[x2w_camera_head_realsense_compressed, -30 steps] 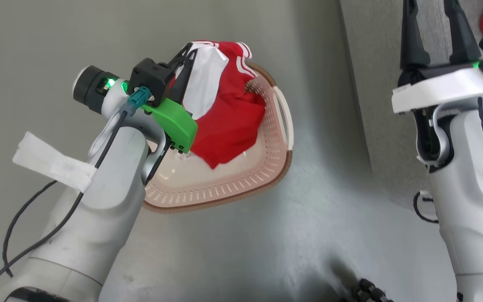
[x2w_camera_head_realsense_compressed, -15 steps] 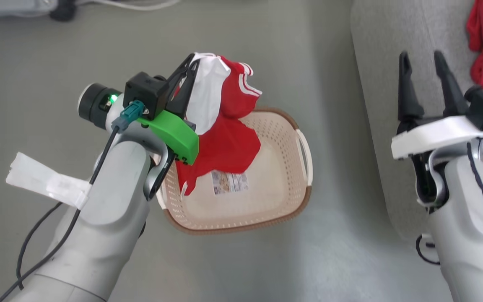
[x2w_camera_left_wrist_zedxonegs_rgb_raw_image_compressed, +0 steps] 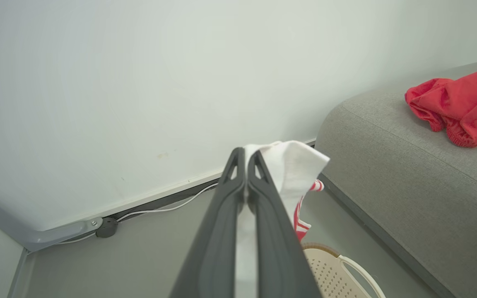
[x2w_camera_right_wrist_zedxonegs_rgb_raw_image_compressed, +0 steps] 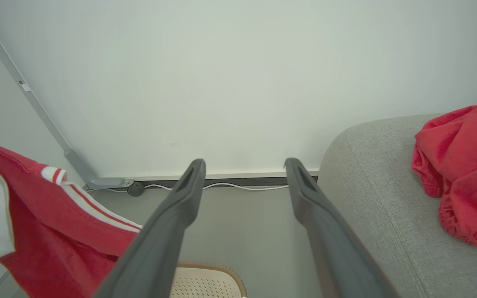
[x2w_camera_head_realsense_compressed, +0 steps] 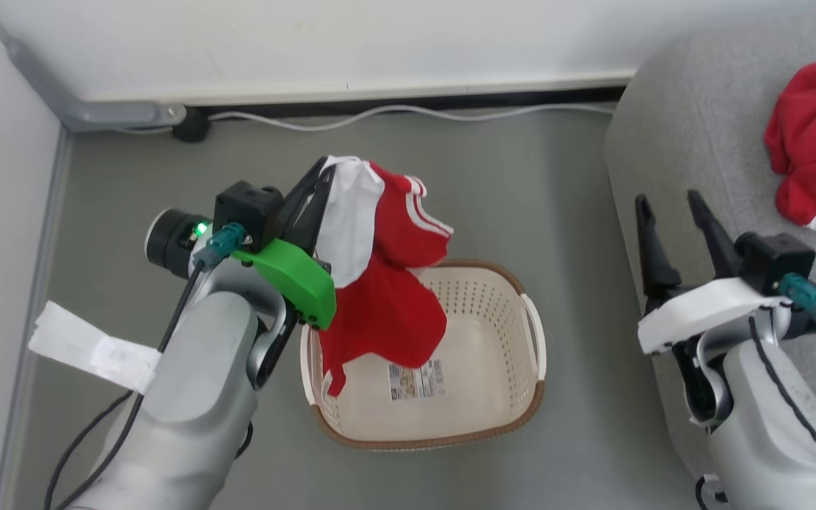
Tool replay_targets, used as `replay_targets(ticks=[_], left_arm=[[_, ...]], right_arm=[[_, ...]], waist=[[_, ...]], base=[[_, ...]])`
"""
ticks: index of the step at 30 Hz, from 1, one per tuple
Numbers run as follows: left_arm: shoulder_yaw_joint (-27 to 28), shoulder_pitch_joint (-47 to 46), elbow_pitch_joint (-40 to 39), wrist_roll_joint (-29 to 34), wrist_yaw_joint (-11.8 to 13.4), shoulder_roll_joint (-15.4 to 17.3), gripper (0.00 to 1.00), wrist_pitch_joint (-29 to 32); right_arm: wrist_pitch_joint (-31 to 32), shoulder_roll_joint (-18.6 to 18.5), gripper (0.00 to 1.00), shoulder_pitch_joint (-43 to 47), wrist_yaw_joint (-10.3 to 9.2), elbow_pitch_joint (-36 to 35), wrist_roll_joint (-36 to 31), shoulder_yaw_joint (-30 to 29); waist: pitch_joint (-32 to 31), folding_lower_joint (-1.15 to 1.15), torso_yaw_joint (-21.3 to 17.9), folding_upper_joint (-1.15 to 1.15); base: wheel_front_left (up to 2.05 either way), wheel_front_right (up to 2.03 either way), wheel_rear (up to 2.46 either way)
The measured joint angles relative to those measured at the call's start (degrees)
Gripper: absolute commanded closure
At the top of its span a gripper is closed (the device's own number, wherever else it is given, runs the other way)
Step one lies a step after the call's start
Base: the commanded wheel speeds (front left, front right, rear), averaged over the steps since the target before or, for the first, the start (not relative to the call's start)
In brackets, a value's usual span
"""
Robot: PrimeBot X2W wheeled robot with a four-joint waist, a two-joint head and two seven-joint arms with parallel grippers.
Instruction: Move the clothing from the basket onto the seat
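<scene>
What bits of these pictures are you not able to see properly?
- Label inside the basket, head view: the print is too small to read.
- The basket's upper-left part, head view: hidden behind the hanging garment and the left arm.
- Most of the basket, both wrist views: cut off by the bottom edge.
- Red clothing on the sofa: cut off by the right edge in all three views.

Pale-grey arms (x2w_camera_head_realsense_compressed: 195, 382), blk jaws, green wrist bracket (x2w_camera_head_realsense_compressed: 295, 280), teal plugs (x2w_camera_head_realsense_compressed: 220, 243)
</scene>
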Motion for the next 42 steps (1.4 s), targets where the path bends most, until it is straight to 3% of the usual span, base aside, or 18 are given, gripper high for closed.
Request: replay_targets(ticks=[16,25,42], left_arm=[[-2.5,2.5,-3.6,-2.1,0.0,0.0,1.0,1.3],[-4.8,2.5,-7.2,-3.0,0.0,0.0,1.0,3.5],[-8.9,2.3,-13.9,-4.7,-0.1,0.0,1.0,6.4]], right_arm=[[1.6,0.1,0.0,3.4,3.2,5.2,-3.1,10.0],[3.9,1.3,0.0,2.8,4.04,8.2,-4.4,20.2],[4.5,1.9,0.0,-0.6,4.1,13.2,-1.9,31.2]], waist=[[-10.8,0.0,2.1,0.0],[-11.5,0.0,3.5,0.0],[-11.0,0.0,5.8,0.0]], base=[[0.0,0.0,0.0],[0.0,0.0,0.0],[0.0,0.0,0.0]])
